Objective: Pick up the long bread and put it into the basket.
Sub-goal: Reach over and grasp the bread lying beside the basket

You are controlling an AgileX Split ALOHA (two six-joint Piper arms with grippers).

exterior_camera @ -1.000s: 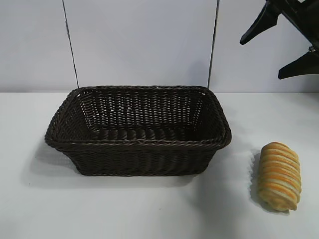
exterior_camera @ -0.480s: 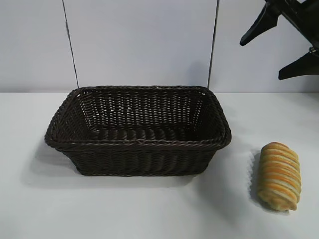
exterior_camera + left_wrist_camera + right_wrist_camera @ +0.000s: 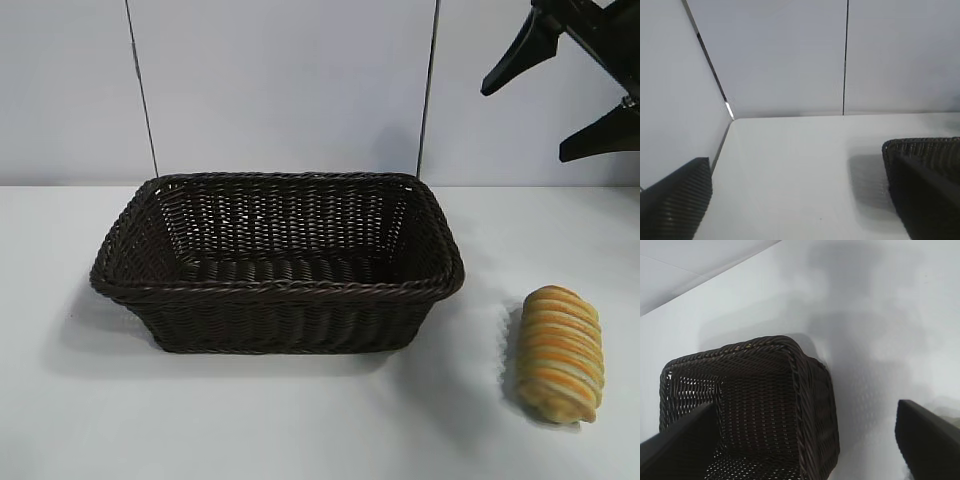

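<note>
bread: the long bread (image 3: 560, 354) is just lying on the white table (image 3: 300, 420), off to the right of the basket and a bit closer to the camera. Golden with orange-brown stripes across it, nothing touching it.

basket: the basket (image 3: 277, 262) sits mid-table, dark brown wicker, long side facing us, nothing inside that I can see. There's a clear strip of table between it and the bread.

right tool: the right tool (image 3: 560, 95) hangs up in the top right corner of the front view, well above the bread, its two black fingers spread wide and holding nothing. From its own camera you look down onto one end of the basket (image 3: 790, 405), a finger (image 3: 927, 440) at either side.

left tool: can't spot it from the front. Its own camera shows the left tool (image 3: 805, 220) spread wide too, with one ribbed finger (image 3: 677, 202) showing, a basket corner (image 3: 920, 150) past the other finger, and bare table (image 3: 790, 165) between.

background: plain pale wall (image 3: 280, 90) with two thin dark vertical lines (image 3: 428, 90).
</note>
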